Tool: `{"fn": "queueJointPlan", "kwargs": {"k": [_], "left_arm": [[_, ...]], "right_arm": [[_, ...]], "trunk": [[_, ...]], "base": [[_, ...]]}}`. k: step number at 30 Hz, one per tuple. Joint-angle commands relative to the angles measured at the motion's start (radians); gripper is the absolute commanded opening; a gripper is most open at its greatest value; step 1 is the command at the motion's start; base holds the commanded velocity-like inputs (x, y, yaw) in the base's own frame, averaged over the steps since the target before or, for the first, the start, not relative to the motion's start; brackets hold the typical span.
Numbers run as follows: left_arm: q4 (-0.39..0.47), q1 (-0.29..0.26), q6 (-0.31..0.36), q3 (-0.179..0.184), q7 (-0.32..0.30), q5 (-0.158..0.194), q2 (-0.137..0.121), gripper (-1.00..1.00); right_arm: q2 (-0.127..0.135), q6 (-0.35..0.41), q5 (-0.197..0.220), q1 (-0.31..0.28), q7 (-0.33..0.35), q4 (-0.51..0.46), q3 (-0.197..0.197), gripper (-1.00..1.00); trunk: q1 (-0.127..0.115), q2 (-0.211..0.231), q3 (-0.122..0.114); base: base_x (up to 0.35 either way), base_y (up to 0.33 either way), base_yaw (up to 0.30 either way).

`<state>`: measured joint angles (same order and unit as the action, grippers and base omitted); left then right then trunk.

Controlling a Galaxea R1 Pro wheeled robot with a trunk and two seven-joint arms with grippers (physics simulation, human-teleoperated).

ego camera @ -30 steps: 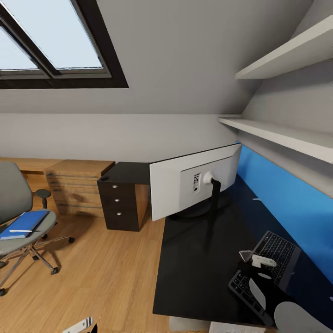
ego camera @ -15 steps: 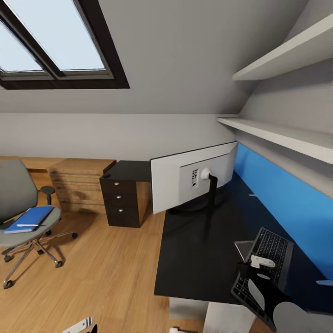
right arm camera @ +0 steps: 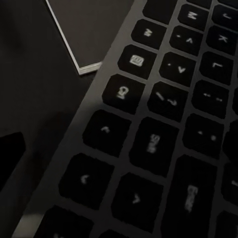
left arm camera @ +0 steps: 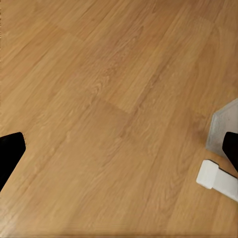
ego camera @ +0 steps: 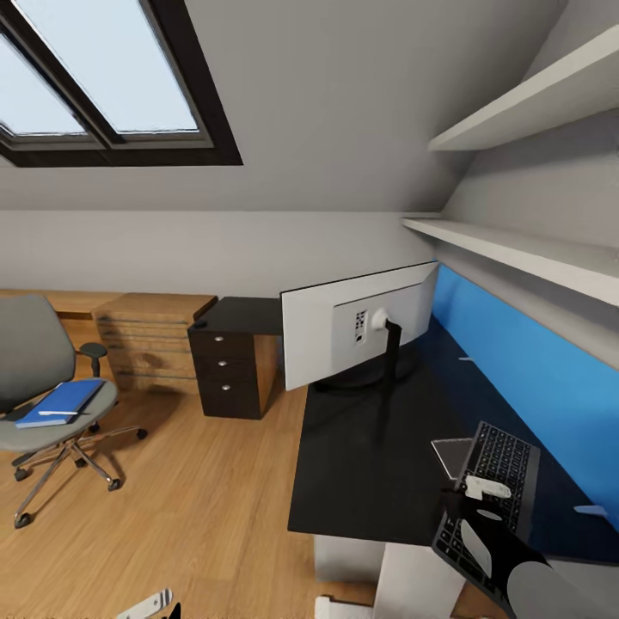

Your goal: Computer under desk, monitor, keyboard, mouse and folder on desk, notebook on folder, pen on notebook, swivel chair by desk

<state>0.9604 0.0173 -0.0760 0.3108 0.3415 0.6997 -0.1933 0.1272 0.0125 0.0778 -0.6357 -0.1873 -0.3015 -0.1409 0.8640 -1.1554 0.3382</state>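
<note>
Here, the tidy-up stands partly done. The monitor (ego camera: 361, 331) is upright on the glossy black desk (ego camera: 370, 464) at centre frame, its pale back to the camera. The keyboard (ego camera: 494, 490) is held by the right gripper at lower right, sticking out past the desk's near edge, well apart from the monitor rather than beside it, so it has yet to be placed. A thin dark rectangle with pale edges, likely the notebook (ego camera: 450, 456), lies on the desk just beside the keyboard's left edge.

At the left edge of the frame, the swivel chair (ego camera: 39, 387) stands out on the wooden floor (ego camera: 189, 490), well apart from the desk, with the blue folder (ego camera: 62, 402) on its seat and a thin white pen (ego camera: 53, 413) lying on the folder. Moving the folder, stacking the notebook and pen on it, and rolling the chair in all remain to be done. Mouse and computer cannot be identified.

The right gripper (ego camera: 481, 488) holds the keyboard, whose keys (right arm camera: 163, 144) fill its wrist view. The left gripper (left arm camera: 119, 153) hangs above bare floor, fingers spread wide, holding nothing.
</note>
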Motion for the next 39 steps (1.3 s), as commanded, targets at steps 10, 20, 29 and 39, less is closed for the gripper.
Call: {"fn": "queueJointPlan", "kwargs": {"k": [10, 20, 29, 39], "left_arm": [[0.0, 0.0, -0.007, 0.005, 0.007, 0.011, -0.001, 1.0], [0.0, 0.0, -0.007, 0.005, 0.008, 0.011, -0.001, 1.0], [0.0, 0.0, -0.007, 0.005, 0.008, 0.011, -0.001, 1.0], [0.0, 0.0, -0.007, 0.005, 0.01, 0.011, -0.001, 1.0]], "right_arm": [[-0.007, 0.0, 0.013, 0.001, -0.004, 0.016, -0.003, 1.0], [-0.007, 0.0, 0.012, 0.0, -0.004, 0.015, -0.003, 1.0], [-0.007, 0.0, 0.011, 0.0, -0.004, 0.015, -0.003, 1.0], [-0.008, -0.002, 0.01, 0.0, -0.004, 0.015, -0.002, 1.0]], "trunk": [[0.0, -0.001, 0.001], [0.0, -0.001, 0.001], [0.0, -0.001, 0.001], [0.0, -0.001, -0.006]], "base": [[-0.05, 0.0, 0.0], [-0.145, 0.0, 0.0], [-0.027, 0.0, 0.0], [0.0, 0.0, 0.0]]}}
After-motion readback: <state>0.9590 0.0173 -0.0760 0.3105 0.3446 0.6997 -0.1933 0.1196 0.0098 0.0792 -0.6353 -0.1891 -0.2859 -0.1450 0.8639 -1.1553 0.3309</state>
